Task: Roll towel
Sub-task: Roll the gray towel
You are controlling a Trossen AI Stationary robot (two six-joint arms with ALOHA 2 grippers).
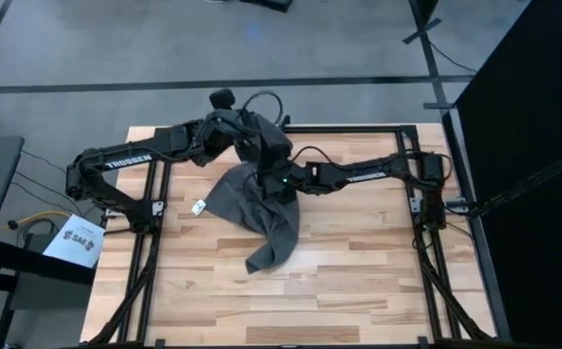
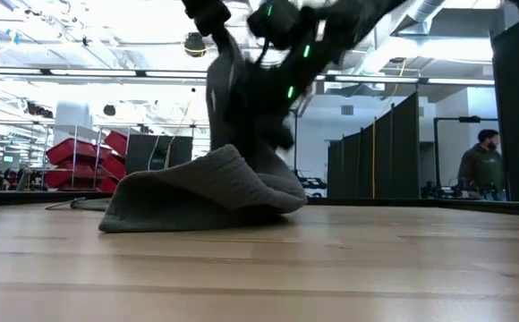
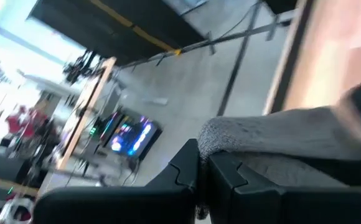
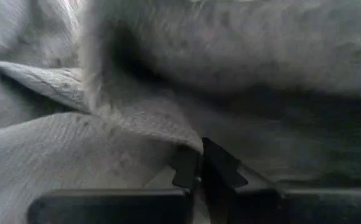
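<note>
Towel [image 1: 262, 208] bunched at the far-centre of the table [image 1: 359, 281], white tag [image 1: 201, 206] on its left edge, upper part lifted by both arms: left gripper [image 3: 202, 171] pinched onto a fold, right gripper [image 4: 196, 165] apparently clamped on cloth too, though its view is all fabric.

Grey concrete floor [image 1: 262, 48] surrounds the wooden table [image 1: 359, 271]; dark partitions [image 2: 376, 152] stand under bright ceiling lights.

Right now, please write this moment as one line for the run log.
towel: partly lifted, crumpled | left claw: shut on towel | right claw: shut on towel | stage: rolling not begun
</note>
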